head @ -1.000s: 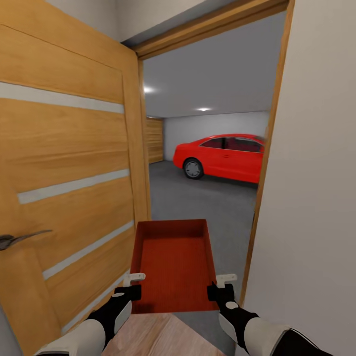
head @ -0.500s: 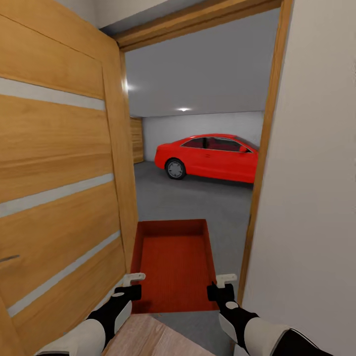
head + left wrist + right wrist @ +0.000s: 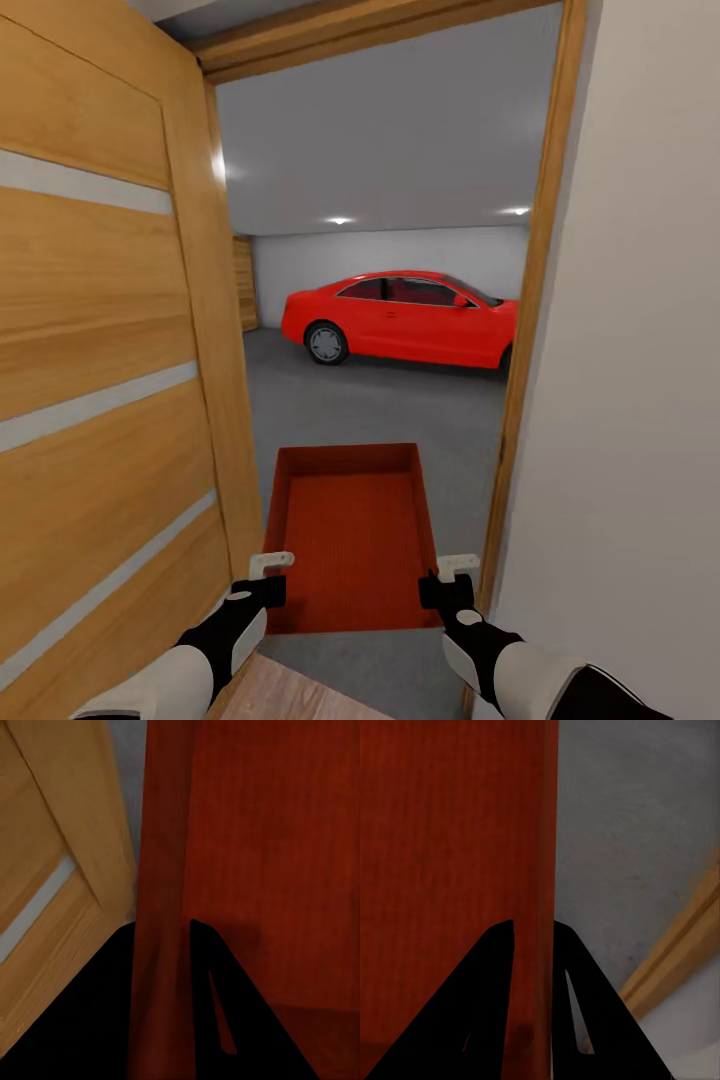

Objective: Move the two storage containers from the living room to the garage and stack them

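Orange-red open-top storage container (image 3: 352, 530), each side wall pinched by the left gripper (image 3: 268, 578) and right gripper (image 3: 448, 580), hangs in the wooden doorway (image 3: 530, 330) facing the red coupe (image 3: 400, 318), the carry needing only grey concrete floor (image 3: 380, 410) to set down.

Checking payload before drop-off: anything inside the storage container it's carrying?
Nothing visible inside the storage container: head view shows a bare ribbed red bottom and four walls. Left gripper and right gripper clamp its side walls. The near inside corners sit partly hidden behind them.
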You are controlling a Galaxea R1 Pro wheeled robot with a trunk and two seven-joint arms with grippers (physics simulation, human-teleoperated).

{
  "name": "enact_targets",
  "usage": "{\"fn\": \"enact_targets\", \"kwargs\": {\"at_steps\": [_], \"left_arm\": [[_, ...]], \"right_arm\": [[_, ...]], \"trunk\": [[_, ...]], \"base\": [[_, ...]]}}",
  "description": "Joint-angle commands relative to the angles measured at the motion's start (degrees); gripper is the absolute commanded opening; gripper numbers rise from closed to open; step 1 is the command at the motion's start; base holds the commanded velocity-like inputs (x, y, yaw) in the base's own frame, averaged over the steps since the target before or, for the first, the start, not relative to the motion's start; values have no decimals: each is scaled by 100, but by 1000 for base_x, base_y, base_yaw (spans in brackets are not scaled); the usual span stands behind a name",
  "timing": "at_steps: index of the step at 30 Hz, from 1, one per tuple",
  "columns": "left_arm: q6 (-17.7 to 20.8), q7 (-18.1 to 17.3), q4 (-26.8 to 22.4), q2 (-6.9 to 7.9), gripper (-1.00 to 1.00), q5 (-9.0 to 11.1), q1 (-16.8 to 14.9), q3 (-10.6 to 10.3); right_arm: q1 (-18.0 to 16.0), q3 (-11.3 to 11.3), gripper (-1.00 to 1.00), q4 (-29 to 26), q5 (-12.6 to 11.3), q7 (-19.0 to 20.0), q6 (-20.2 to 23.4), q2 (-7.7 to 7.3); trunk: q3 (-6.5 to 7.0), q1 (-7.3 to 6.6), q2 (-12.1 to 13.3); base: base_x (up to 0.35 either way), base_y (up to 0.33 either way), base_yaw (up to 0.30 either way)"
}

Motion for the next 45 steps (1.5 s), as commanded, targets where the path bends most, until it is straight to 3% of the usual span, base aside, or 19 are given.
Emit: {"fn": "enact_targets", "kwargs": {"at_steps": [1, 7, 22, 36, 45], "left_arm": [[-27, 28, -42, 205, -100, 103, -6, 200], [-26, 28, -44, 205, -100, 103, -6, 200], [-28, 27, -37, 205, -100, 103, -6, 200], [-28, 28, -37, 205, -100, 103, -6, 200], [-28, 28, -31, 205, -100, 103, -6, 200]], "right_arm": [[-2, -519, -100, 10, -20, -11, -5, -35], [-2, -519, -100, 9, -20, -11, -5, -35], [-2, -519, -100, 9, -20, -11, -5, -35], [-2, -519, -100, 9, -20, -11, -5, -35], [-2, -519, -100, 9, -20, -11, -5, -37]], "trunk": [[-9, 3, -7], [-9, 3, -7], [-9, 3, -7], [-9, 3, -7], [-9, 3, -7]], "base": [[200, 186, -6], [200, 186, -69], [200, 186, -270], [200, 186, -33], [200, 185, -278]]}}
